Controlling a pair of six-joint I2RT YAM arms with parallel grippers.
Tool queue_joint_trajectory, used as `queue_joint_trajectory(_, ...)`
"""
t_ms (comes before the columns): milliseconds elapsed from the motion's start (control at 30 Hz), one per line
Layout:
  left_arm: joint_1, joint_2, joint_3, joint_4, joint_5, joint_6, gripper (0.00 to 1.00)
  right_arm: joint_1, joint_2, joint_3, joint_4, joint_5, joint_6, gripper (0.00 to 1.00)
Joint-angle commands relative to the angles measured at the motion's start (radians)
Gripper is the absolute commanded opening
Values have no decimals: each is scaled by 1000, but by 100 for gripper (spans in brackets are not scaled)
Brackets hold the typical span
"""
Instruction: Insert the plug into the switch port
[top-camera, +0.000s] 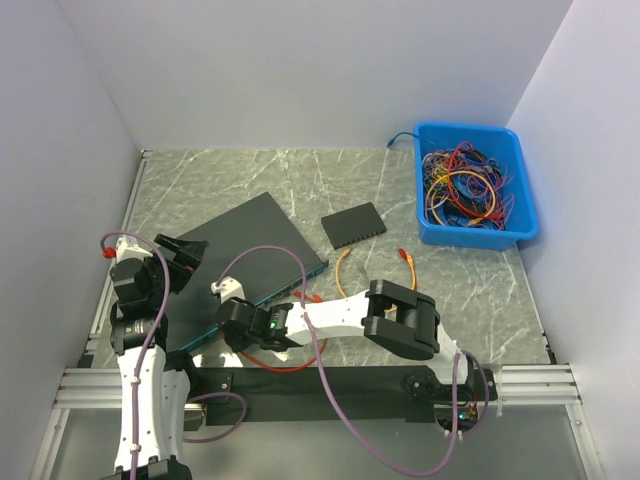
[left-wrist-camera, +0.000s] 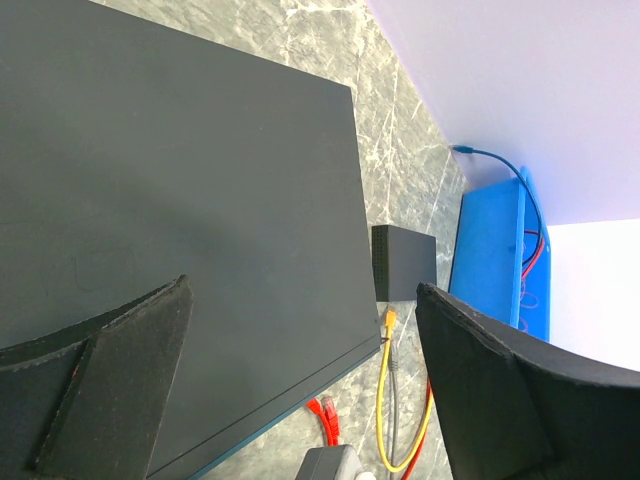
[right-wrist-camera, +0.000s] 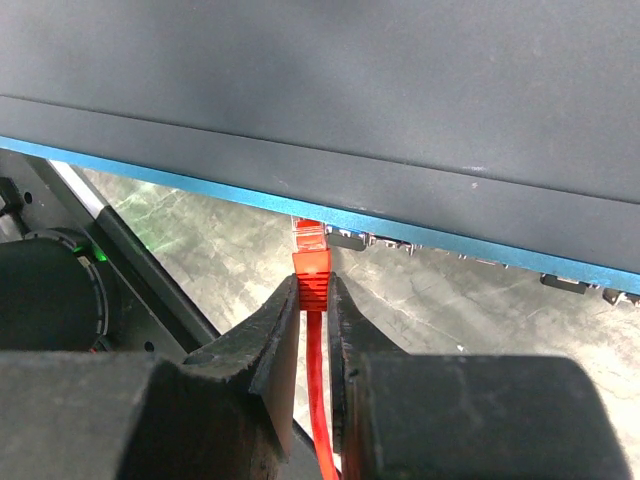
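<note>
The large dark switch (top-camera: 245, 250) lies slanted on the table, its blue-edged front face (right-wrist-camera: 400, 215) toward the arms. My right gripper (right-wrist-camera: 312, 292) is shut on the boot of a red plug (right-wrist-camera: 309, 250) whose clear tip touches the front edge at a port. In the top view the right gripper (top-camera: 243, 322) sits at the switch's near edge, the red cable (top-camera: 290, 365) looping in front of it. My left gripper (top-camera: 183, 250) is open and empty, hovering over the switch's left corner (left-wrist-camera: 150, 200).
A small black switch (top-camera: 353, 224) lies to the right of the large one. A yellow-orange cable (top-camera: 345, 275) and its free plug (top-camera: 407, 258) lie to the right. A second red plug (left-wrist-camera: 326, 415) lies near the front edge. A blue bin (top-camera: 472, 185) of cables stands far right.
</note>
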Motion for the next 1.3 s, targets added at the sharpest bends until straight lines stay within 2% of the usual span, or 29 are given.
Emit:
queue_joint_trajectory(0,6,-3,15,33,7,13,99,-11,-28,42,15,104,24,0)
queue_joint_trajectory(400,5,-17,30,7,22,13,99,-11,47,173,-69,148,87,0)
queue_joint_trajectory(633,5,-24,111,-79,22,50,99,-11,116,306,-149,145,104,0)
queue_joint_trajectory(900,5,49,216,-154,47,146,99,-11,153,382,-197,162,104,0)
queue_joint_trajectory(1100,5,170,370,-271,-23,327,99,-12,164,423,-212,170,75,0)
queue_joint_trajectory(1167,6,192,383,-289,-69,358,99,-14,161,434,-206,168,63,0)
queue_joint_trajectory(1267,5,206,349,-248,-18,352,99,-14,169,470,-223,167,46,0)
